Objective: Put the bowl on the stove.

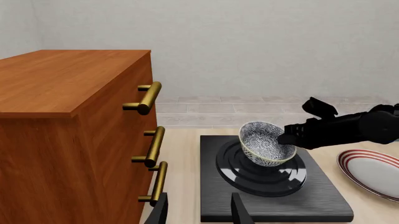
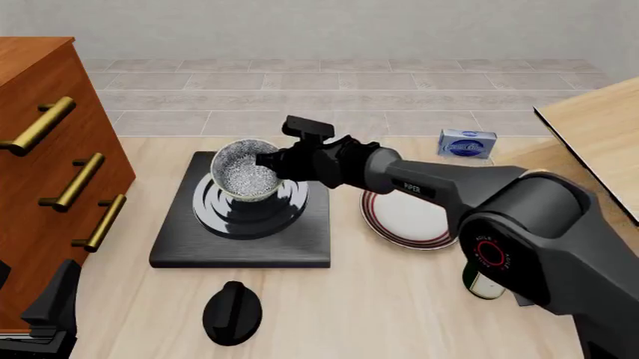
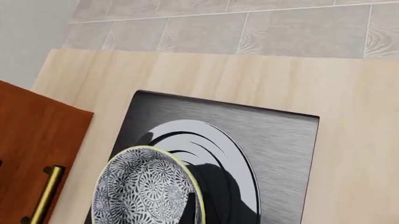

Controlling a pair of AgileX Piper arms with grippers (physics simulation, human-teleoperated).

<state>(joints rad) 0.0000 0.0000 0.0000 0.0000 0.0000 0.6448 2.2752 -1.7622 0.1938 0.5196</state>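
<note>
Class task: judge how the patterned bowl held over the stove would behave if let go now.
The deep blue-grey floral bowl looks rigid, probably ceramic. Gripped at its rim by the right gripper, it hangs tilted over the black stove's rings, so it may rock before settling.

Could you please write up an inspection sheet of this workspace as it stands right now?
Surface: pale wooden table.
Job's things: blue-grey floral bowl tilted over burner rings of flat black square stove, held at its rim.
Clutter: white plate with red rings, black round knob, blue box, green bottle.
Grippers: right gripper shut on the bowl; left gripper open, clear of stove.
Cables: nothing seen.
Surroundings: brown wooden drawer cabinet, brass handles; tiled floor.
</note>
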